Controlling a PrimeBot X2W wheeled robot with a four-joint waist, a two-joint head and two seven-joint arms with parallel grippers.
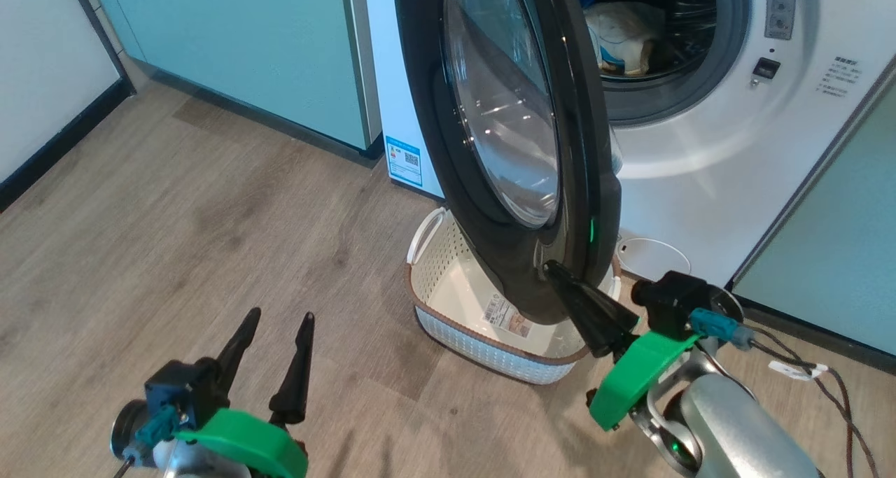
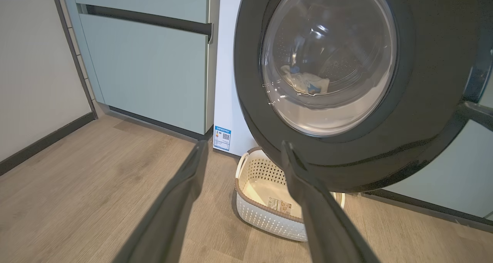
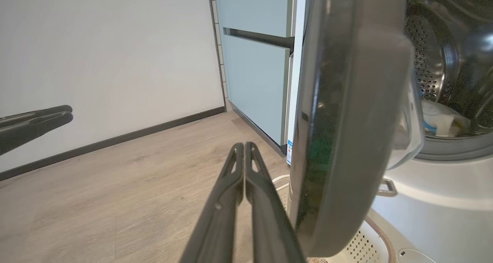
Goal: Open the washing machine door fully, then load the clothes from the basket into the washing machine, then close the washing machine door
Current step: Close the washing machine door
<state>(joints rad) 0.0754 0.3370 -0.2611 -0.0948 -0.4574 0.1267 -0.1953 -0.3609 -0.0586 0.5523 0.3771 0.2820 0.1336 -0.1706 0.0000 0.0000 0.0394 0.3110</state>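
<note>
Glossy black and about half swung, the washing machine door [image 1: 504, 114] stands nearly edge-on to the head view, its glass bowl bulging toward the drum. The pale clothes [image 1: 623, 37] lie inside the drum, and the basket [image 1: 483, 341] on the floor under the door's lower edge holds nothing but its label, so the step in hand looks like closing the door. The right end effector [image 1: 549, 268] has its fingers pressed together into one point, set at the low outer face of the door, touching it or very nearly. To do this well, it should push steadily through that closed tip and follow the door's arc toward the white washing machine [image 1: 700, 170], keeping contact on the flat black rim and not the curved glass, where it could slide, until the latch side seats. The basket's rim sits close beneath the door's sweep and could catch. The left end effector [image 1: 280, 317] hangs spread wide, holding nothing, well apart over the wooden floor [image 1: 210, 219], which gives open room on that side; green cabinets [image 1: 245, 44] flank the machine.
</note>
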